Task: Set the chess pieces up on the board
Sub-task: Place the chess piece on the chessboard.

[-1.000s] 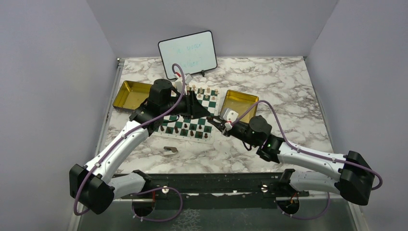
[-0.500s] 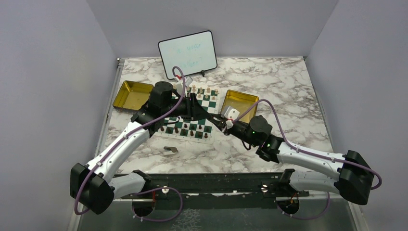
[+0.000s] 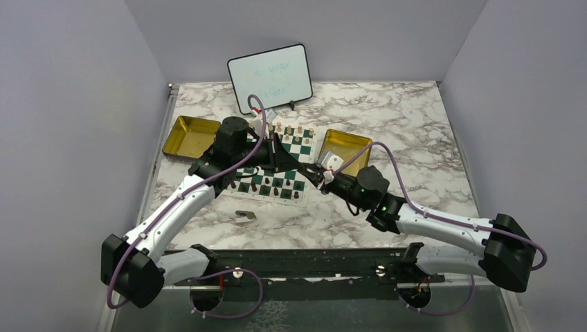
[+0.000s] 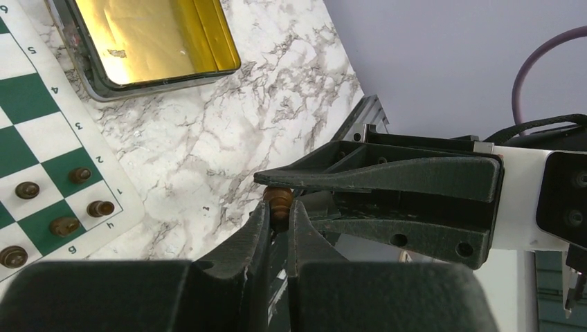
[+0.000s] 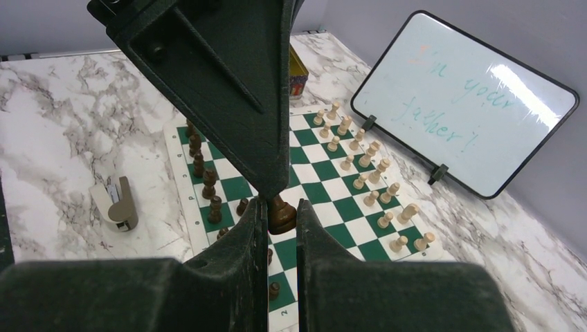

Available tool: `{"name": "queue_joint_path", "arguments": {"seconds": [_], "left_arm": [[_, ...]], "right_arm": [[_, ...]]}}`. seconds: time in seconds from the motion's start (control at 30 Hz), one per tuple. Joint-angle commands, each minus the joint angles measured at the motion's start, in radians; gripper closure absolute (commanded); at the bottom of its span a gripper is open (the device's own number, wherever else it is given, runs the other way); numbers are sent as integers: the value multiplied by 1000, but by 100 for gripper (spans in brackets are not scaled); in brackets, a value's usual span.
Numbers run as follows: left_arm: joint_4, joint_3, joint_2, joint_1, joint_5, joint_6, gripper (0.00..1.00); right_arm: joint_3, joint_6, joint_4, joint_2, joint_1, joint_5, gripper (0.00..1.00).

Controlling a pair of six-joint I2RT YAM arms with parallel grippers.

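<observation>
Well, piece (image 5: 282, 218) inside end effector (image 5: 282, 205) (right)

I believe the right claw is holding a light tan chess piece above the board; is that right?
Not quite: the chess piece in the right claw is dark brown, not light tan, as the right wrist view shows.

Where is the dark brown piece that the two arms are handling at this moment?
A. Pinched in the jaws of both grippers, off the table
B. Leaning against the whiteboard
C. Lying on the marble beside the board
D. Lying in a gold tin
A: each wrist view shows the dark brown piece pinched between that camera's own jaws, with the left gripper and right gripper meeting tip to tip in the air.
</observation>
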Motion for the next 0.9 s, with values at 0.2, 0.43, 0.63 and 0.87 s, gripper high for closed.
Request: {"name": "queue_joint_path", "arguments": {"seconds": [0.2, 0.43, 0.63, 0.87], "left_arm": [[-65, 22, 0, -5, -100, 58, 95], [-207, 99, 41, -5, -321, 175, 96], [-309, 161, 114, -5, -516, 245, 95], [-378, 211, 229, -6, -700, 283, 95]], "right_arm": [[-49, 44, 29, -27, 6, 50, 54], [-147, 92, -7, -158, 6, 55, 1], [-202, 104, -76, -272, 5, 22, 0], [-200, 196, -171, -364, 6, 120, 0]]}}
